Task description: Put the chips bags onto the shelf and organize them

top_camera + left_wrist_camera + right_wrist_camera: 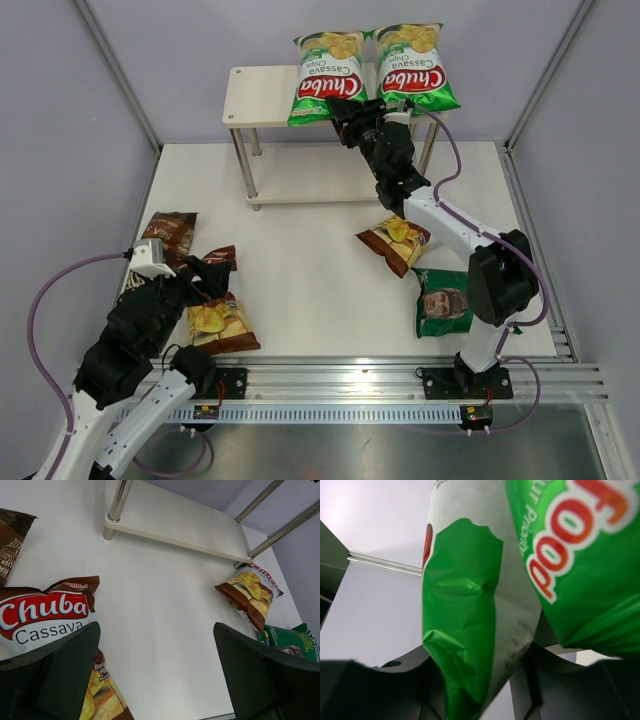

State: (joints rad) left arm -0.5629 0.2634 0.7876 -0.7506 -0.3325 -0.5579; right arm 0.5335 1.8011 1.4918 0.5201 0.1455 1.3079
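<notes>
Currently, two bright green Chuba bags are seen lying side by side on the top board of the shelf (255, 95), with their lower ends hanging over its front edge. The right claw (350, 115) is stretched out to the front edge of the shelf and is placed at the lower end of the left green bag (325, 75), while the right green bag (415, 65) lies just beside it. In the right wrist view a crumpled lower corner of the left green bag (465, 620) is shown hanging down between the two dark fingers (395, 680); whether it is pinched or merely passing between them cannot be told. The left claw (205, 275) is held well above the desk (300, 200) at the near left, and its jaws are spread wide with nothing between them. A brown-and-white Chuba bag (215, 325) is found directly beneath and beside the left claw (156, 630), and its red logo is seen next to the left finger in the wrist view. A dark brown Kettle bag (170, 232) lies just beyond it. A second brown-and-white Chuba bag (395, 240) and a dark green bag with a man's face (442, 303) are laid on the desk at the right, near the right arm and well apart from both claws.
</notes>
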